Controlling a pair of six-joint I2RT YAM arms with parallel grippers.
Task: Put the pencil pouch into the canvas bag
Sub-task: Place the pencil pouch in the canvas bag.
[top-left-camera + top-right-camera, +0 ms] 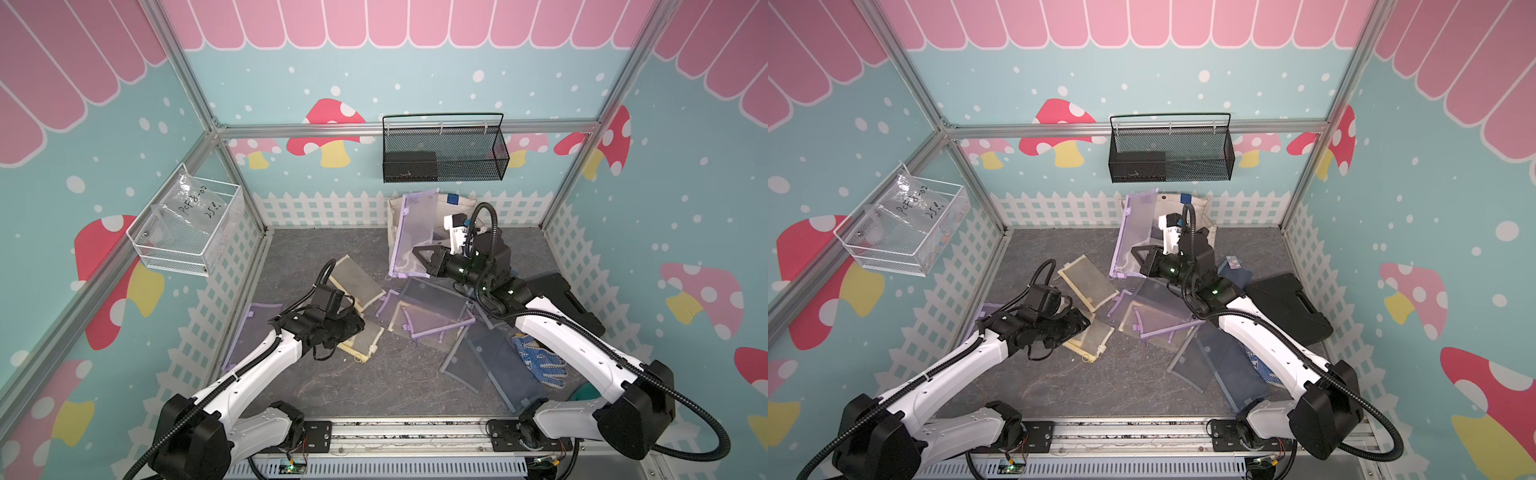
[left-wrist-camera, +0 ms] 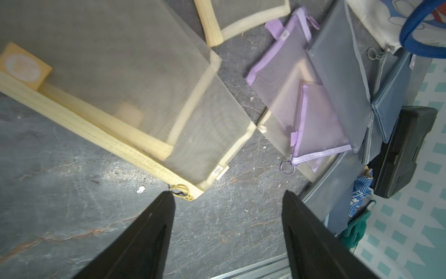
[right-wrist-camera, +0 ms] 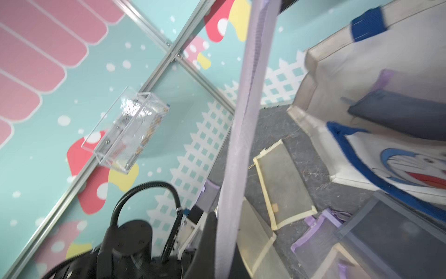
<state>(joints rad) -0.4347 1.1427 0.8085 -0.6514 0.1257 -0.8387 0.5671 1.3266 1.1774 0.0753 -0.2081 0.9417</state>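
Over on your left, the left gripper (image 2: 228,195) hangs low above the grey stone-patterned tabletop (image 1: 374,382) with its black fingers (image 2: 154,232) spread apart and nothing between them. Just ahead of one fingertip lies the corner of a yellow-trimmed see-through mesh pouch (image 2: 125,96), its gold zipper ring right at that tip. Farther out from that claw sits a heap of flat lilac-edged and grey mesh pouches (image 1: 432,311).

Moving right, your right gripper (image 1: 420,252) is clenched on the lilac-trimmed translucent mesh pencil pouch (image 1: 411,232); in the right wrist view its purple zipper edge (image 3: 241,120) runs straight up out of the pinched jaws. In both top views the pouch stands up on end, tilted, held in the air in front of the cream-white canvas bag with blue strap handles (image 1: 463,203), which lies just beyond the claw, against the back fence. The wrist view shows the bag's open mouth with the blue cartoon cat face (image 3: 410,169) on its front. The pouch's far end is not inside the mouth.

Behind that arm lies a black hard plastic case (image 1: 569,299), and beside the forearm a blue-and-white dotted work glove (image 1: 540,361).
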